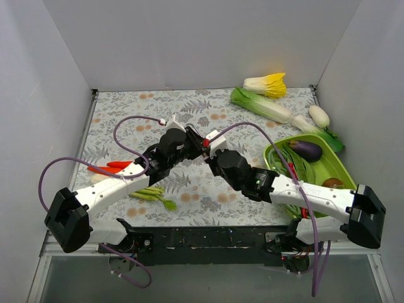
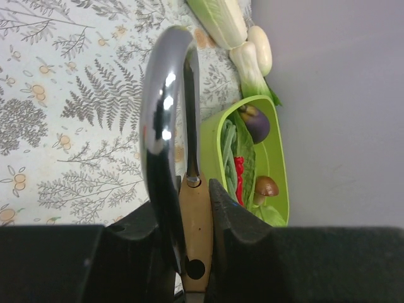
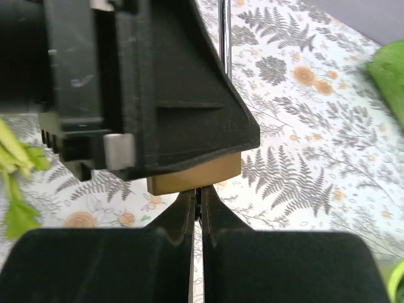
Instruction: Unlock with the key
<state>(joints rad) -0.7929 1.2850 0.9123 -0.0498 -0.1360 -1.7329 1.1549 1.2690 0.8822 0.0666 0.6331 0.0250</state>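
Only right wrist reveals key [image 3: 197, 201], beneath padlock [image 3: 194, 176]

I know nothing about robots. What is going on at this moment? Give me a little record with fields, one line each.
Left gripper: shut on the brass padlock, its silver shackle pointing away from the wrist
Right gripper: shut on the key, only a thin sliver showing
Key and lock: key meets the padlock's bottom face; how far in, cannot tell
Lock open or closed: cannot tell
Surface: fern-print tabletop
Nearby: green tray holding an eggplant and a mushroom
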